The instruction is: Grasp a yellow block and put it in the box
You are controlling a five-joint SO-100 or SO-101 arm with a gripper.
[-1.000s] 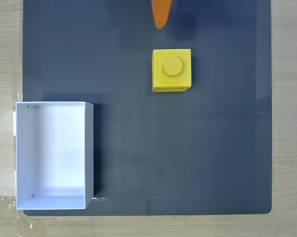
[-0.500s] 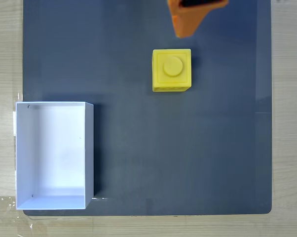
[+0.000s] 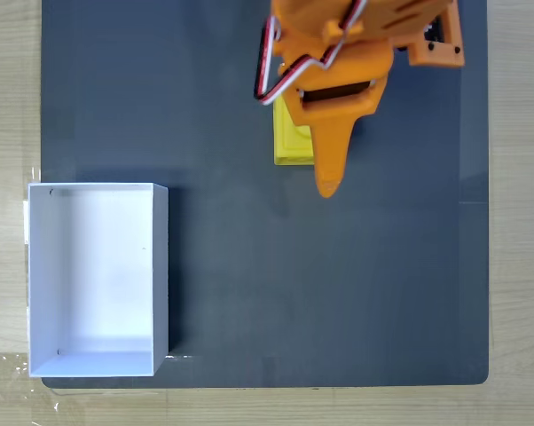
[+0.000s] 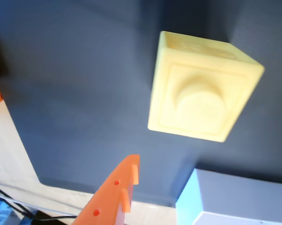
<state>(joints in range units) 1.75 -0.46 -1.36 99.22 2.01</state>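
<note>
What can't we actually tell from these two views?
- Fixed view: the arm covers most of the yellow block; one orange finger shows.
- Wrist view: one finger shows, so jaw opening is unreadable.
- Wrist view: the box is cut off at the bottom edge.

dark mat (image 3: pixel 249 293) on wooden table (image 3: pixel 10 106)

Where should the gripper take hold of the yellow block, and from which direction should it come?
Probably from above, closing on two opposite flat side walls of the yellow block. It sits flat on the dark mat with its round stud facing up, and its sides are straight, parallel and free; the box stands well apart. Pinching the stud would likely slip.
</note>
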